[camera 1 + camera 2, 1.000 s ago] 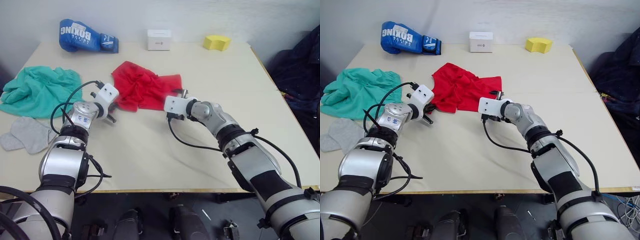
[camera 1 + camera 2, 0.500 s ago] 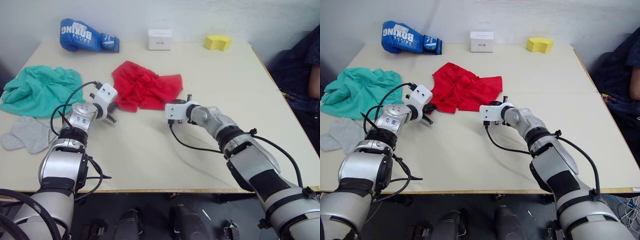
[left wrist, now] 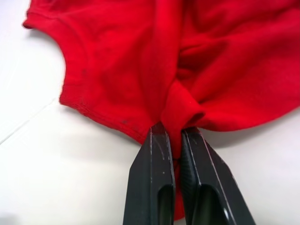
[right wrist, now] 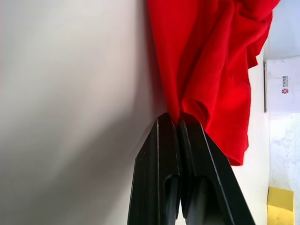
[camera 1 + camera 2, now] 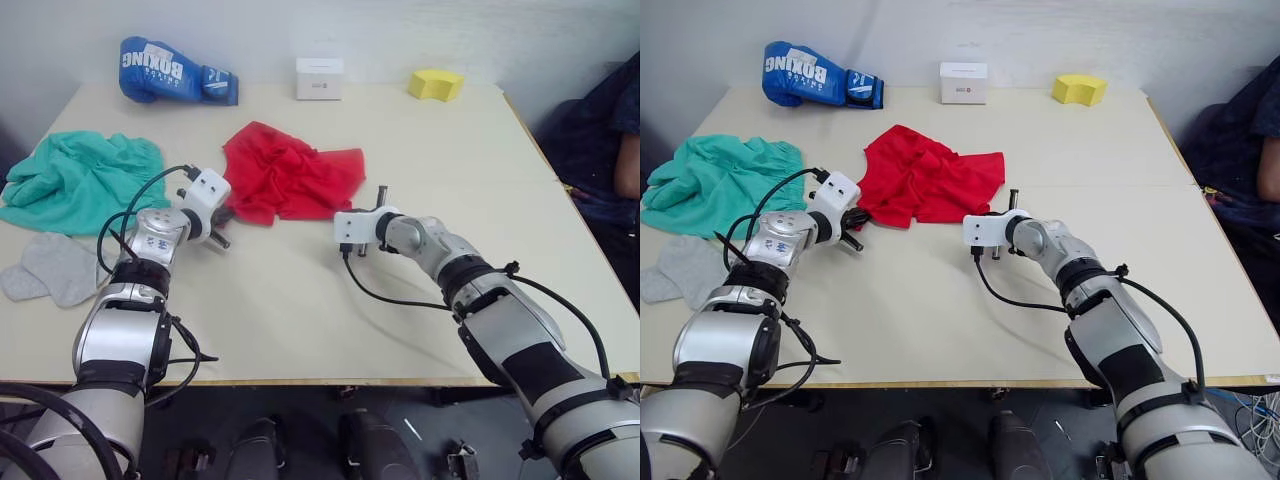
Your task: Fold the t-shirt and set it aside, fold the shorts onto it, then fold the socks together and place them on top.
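Left jaws: in the wrist view we see the left gripper (image 3: 176,140) clamped tight on a bunched fold of the t-shirt (image 5: 290,180), red cloth squeezed between the two black fingers (image 3: 154,159).
Right jaws: the right gripper (image 4: 178,125) looks pinched on the shirt's near hem, though in the head views the fingertips sit just off the cloth edge, so we hedge that this grip may be thin.
What has changed: over the last second we see the right gripper (image 5: 378,212) close at the shirt's edge, and the shirt looks much the same as before; the left gripper (image 5: 222,213) barely shifts.
Meaning for the task: we judge the first step is under way, with both arms set to tug the crumpled shirt open before any fold; no fold is made yet.
T-shirt: mid-table (image 5: 300,300), rumpled, between the two grippers.
Shorts: the shorts (image 5: 75,180) lie heaped at the robot's left, well apart from the shirt, untouched.
Socks: the socks (image 5: 55,268) lie flat just in front of the shorts.
Background: a blue boxing glove (image 5: 170,72), a white box (image 5: 318,78) and a yellow sponge (image 5: 434,84) line the far edge.
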Robot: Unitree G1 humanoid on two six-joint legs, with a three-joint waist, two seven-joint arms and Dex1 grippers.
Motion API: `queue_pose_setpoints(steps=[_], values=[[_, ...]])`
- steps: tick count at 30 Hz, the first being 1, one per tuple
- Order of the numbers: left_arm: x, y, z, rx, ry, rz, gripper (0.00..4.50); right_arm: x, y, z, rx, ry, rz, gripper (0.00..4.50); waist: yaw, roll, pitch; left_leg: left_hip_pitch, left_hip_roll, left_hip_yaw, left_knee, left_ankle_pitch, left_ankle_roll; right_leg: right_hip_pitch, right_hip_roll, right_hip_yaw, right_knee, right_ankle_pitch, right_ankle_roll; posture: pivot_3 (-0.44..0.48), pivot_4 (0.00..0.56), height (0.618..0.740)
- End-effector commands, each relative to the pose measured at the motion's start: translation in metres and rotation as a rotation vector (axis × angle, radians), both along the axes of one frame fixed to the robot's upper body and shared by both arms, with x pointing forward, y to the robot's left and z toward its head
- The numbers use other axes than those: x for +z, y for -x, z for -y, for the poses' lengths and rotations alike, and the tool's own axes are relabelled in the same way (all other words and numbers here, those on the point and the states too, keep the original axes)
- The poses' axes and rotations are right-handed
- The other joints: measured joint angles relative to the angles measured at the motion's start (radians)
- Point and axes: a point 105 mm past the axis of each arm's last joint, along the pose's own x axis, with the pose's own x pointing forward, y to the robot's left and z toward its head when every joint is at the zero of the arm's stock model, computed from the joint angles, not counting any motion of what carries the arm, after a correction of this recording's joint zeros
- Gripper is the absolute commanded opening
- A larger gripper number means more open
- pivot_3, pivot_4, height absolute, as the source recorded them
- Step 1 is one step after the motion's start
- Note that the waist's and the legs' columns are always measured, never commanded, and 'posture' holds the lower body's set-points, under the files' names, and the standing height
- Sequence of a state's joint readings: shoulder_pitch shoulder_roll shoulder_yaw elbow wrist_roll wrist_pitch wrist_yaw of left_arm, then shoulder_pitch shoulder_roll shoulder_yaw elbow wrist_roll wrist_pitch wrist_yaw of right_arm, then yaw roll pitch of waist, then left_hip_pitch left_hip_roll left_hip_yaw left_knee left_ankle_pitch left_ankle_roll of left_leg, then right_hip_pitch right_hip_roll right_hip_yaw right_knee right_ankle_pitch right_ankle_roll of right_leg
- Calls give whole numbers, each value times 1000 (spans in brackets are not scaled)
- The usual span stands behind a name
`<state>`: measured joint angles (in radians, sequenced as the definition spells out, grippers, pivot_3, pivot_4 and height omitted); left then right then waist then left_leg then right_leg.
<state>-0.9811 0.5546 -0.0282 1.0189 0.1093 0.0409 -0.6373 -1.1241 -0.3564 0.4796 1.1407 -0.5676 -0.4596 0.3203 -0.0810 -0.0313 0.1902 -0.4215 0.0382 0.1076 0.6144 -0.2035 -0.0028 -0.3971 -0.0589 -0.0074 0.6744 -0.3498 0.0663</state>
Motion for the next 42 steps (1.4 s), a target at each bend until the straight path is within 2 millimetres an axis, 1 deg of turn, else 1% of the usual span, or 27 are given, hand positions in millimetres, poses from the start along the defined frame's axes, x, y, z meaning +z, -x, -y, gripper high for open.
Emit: queue_pose_setpoints(steps=[1, 2, 5, 7, 9, 10, 12, 14, 17, 19, 22, 24, 25, 26, 27, 29, 31, 33, 34, 35, 36, 37, 38, 39, 40, 41, 42], values=[[29, 23, -12, -121, 35, 53, 0, 29, 10, 24, 51, -77, 38, 41, -1, 0, 0, 0, 0, 0, -1, 0, 0, 0, 0, 0, 0, 0, 0, 0, 150, 740], [30, 29, -14, -140, 43, 46, 0, 31, 13, 29, 60, -79, 38, 41, -1, 0, 0, 0, 0, 0, -1, 0, 0, 0, 0, 1, 0, 0, 0, 0, 150, 740], [41, 65, -12, -292, 136, 32, 0, 35, 31, 47, 100, -114, 4, 41, -1, 0, 0, -1, 1, 0, -1, 0, -1, 0, 0, 4, -2, 0, 0, 0, 150, 740], [51, 95, -10, -417, 180, 59, 0, 33, 53, 53, 172, -142, -74, 41, -1, 0, 0, 0, 1, 0, -1, -1, -1, 1, 0, 6, -3, 0, 0, 0, 150, 740], [53, 116, -15, -446, 218, 35, 0, 25, 76, 61, 219, -127, -166, 41, 1, 0, 0, 2, 2, -1, -1, -1, -1, 4, 1, 6, -8, 0, 0, 0, 150, 740], [50, 126, -18, -444, 223, -1, 0, 19, 88, 66, 234, -112, -222, 41, 1, 0, 0, 1, 2, -2, -1, -1, -1, 4, 1, 5, -7, 0, 0, 0, 150, 740], [42, 140, -23, -443, 221, -72, 0, 10, 103, 74, 228, -93, -301, 41, 3, 0, 0, 2, 3, -3, -1, -2, 0, 4, 0, 5, -8, 0, 0, 0, 150, 740], [27, 158, -30, -432, 195, -148, 0, 4, 120, 85, 208, -104, -378, 41, 4, 0, 0, 3, 3, -4, -1, -5, 6, 5, 0, 5, -8, 0, -1, 0, 150, 740], [11, 174, -41, -391, 141, -190, 0, -7, 143, 101, 182, -92, -489, 41, 8, 0, 0, 6, 2, -4, -2, -7, 7, 8, -2, 5, -9, -1, -2, 0, 150, 740], [1, 186, -45, -391, 90, -223, 0, -15, 164, 110, 177, -79, -598, 41, 12, 0, 0, 8, 3, -5, -3, -8, 7, 10, -2, 4, -11, -2, -3, 0, 150, 740], [-11, 199, -51, -397, 24, -266, 0, -22, 199, 113, 185, -110, -824, 41, 23, 0, 0, 10, 3, -5, -4, -12, 3, 12, -2, 4, -13, -3, -7, 0, 150, 740], [-18, 206, -55, -398, -11, -293, 0, -22, 217, 112, 176, -140, -961, 41, 26, 1, 0, 12, 4, -6, -5, -15, 1, 14, -3, 3, -14, -5, -9, 0, 150, 740], [-20, 208, -54, -410, -27, -306, 0, -22, 222, 111, 165, -151, -1006, 41, 26, 1, 0, 14, 4, -6, -6, -15, 1, 16, -3, 3, -15, -6, -11, 0, 150, 740], [-21, 210, -54, -420, -38, -313, 0, -21, 224, 111, 156, -160, -1034, 41, 25, 1, 0, 15, 5, -6, -6, -16, 1, 18, -3, 3, -16, -9, -16, 0, 150, 740], [-22, 211, -53, -433, -51, -327, 0, -21, 224, 111, 147, -162, -1044, 41, 25, 1, 0, 16, 5, -6, -6, -16, 1, 19, -3, 3, -16, -13, -25, 0, 150, 740], [-22, 213, -51, -460, -70, -350, 0, -20, 222, 112, 132, -163, -1047, 41, 26, 1, 0, 16, 6, -6, -6, -16, 1, 19, -3, 2, -18, -14, -26, 0, 150, 740], [-18, 210, -47, -481, -67, -362, 0, -12, 213, 112, 122, -206, -1008, 41, 26, 1, 1, 16, 6, -6, -8, -16, 1, 19, -3, 2, -20, -14, -26, 0, 150, 740], [-10, 202, -42, -496, -68, -346, 0, 4, 196, 111, 140, -271, -906, 41, 26, 1, 1, 15, 6, -5, -10, -16, 1, 19, -3, 2, -21, -13, -26, 0, 150, 740], [-1, 188, -39, -499, -93, -269, 0, 16, 181, 112, 134, -321, -823, 41, 26, 1, 1, 15, 6, -5, -10, -16, 1, 19, -3, 2, -22, -13, -26, 0, 150, 740], [13, 168, -35, -471, -100, -170, 0, 32, 163, 114, 123, -369, -707, 41, 26, 2, 1, 15, 6, -5, -11, -16, 1, 19, -3, 2, -22, -13, -26, 0, 150, 740], [28, 150, -30, -450, -90, -71, 0, 45, 149, 117, 111, -403, -618, 41, 30, 2, 1, 15, 5, -5, -10, -16, 1, 20, -3, 1, -22, -13, -24, 0, 150, 740], [52, 126, -24, -405, -84, 66, 0, 66, 131, 122, 88, -438, -479, 41, 32, 3, 2, 15, 5, -5, -9, -15, 1, 20, -3, 0, -21, -11, -21, 0, 150, 740], [72, 108, -21, -366, -89, 171, 0, 84, 117, 127, 68, -469, -369, 41, 37, 3, 2, 13, 6, -5, -8, -14, 2, 19, -3, -2, -20, -8, -18, 0, 150, 740], [110, 83, -19, -271, -57, 352, 0, 117, 98, 136, 13, -546, -197, 41, 43, 3, 3, 14, 6, -5, -6, -14, 2, 20, -3, -3, -19, -3, -9, 0, 150, 740], [136, 69, -17, -205, -29, 468, 0, 140, 87, 143, -22, -603, -84, 41, 49, 2, 4, 13, 6, -5, -2, -14, 2, 20, -2, -3, -18, -3, -8, 0, 150, 740], [162, 56, -21, -115, 12, 568, 0, 163, 80, 148, -37, -639, 36, 41, 51, 2, 4, 9, 6, -4, 0, -10, 7, 17, -1, -3, -16, -1, -5, 0, 150, 740], [205, 47, -28, 8, 43, 738, 0, 198, 77, 156, -59, -677, 219, 41, 53, 2, 4, 4, 6, -4, 0, -9, 8, 12, -1, -3, -16, 0, -3, 0, 150, 740]])
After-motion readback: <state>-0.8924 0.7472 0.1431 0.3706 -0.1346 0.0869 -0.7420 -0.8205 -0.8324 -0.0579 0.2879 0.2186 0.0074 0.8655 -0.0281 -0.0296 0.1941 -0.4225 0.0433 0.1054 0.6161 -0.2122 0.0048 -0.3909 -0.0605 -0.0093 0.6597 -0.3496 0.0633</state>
